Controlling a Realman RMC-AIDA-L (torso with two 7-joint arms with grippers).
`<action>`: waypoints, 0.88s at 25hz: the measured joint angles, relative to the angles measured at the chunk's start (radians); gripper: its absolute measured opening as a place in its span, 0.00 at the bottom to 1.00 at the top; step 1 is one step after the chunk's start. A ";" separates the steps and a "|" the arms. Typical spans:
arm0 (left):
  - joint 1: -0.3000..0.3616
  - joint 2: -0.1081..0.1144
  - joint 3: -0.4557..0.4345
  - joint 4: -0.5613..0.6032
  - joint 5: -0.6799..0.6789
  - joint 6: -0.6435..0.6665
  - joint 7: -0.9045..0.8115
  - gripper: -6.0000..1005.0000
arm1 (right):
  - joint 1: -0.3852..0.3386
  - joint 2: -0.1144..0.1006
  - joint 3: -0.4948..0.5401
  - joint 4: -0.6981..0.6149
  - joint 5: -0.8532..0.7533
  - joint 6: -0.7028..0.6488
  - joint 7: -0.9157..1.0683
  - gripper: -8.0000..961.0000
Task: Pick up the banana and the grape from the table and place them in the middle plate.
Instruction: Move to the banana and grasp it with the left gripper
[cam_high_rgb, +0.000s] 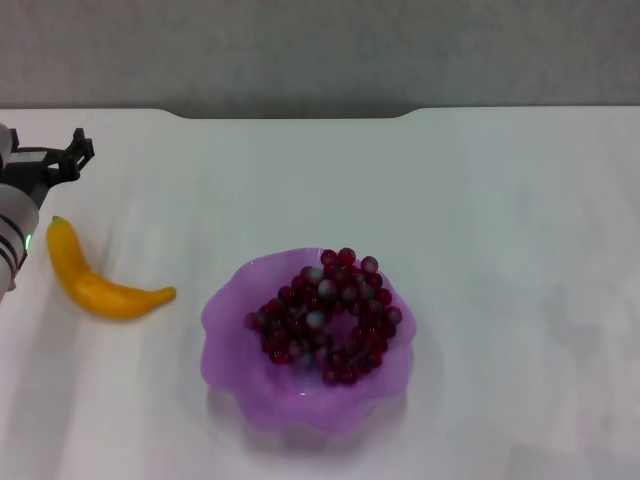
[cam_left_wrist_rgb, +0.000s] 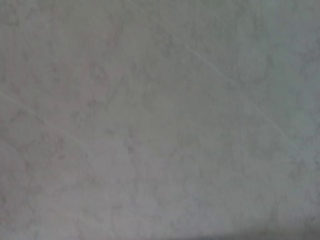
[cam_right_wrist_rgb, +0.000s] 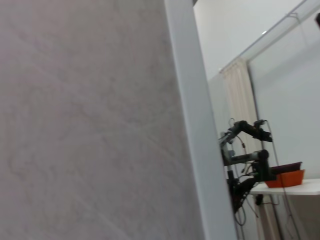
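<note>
Left gripper (cam_high_rgb: 70, 155), upper left, grip state unreadable; banana (cam_high_rgb: 100, 285) lies just below; grape (cam_high_rgb: 325, 315) in plate (cam_high_rgb: 225, 345).

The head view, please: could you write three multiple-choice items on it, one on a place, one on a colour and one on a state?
1. Where does the banana lie?
A. on the table, on the robot's left of the middle plate
B. inside the plate
C. on the robot's right of the plate

2. What colour is the plate?
A. green
B. purple
C. white

3. What is the state of the grape?
A. lying on the bare table
B. held in the air
C. resting in the plate

Answers: 1 A, the banana lies on the white top near the left hand. 2 B, its wavy rim is translucent purple. 3 C, the bunch sits inside the rim.
</note>
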 joint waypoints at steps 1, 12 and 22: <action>0.000 0.000 0.000 0.000 0.000 0.000 -0.002 0.89 | 0.000 0.000 0.002 0.003 0.001 0.000 0.000 0.93; -0.001 0.004 0.008 -0.001 0.006 0.000 -0.134 0.89 | 0.003 -0.001 0.001 0.006 0.007 0.002 -0.005 0.93; 0.001 0.010 0.016 -0.097 0.012 -0.147 -0.164 0.89 | 0.002 -0.002 -0.006 0.013 -0.001 0.009 -0.006 0.93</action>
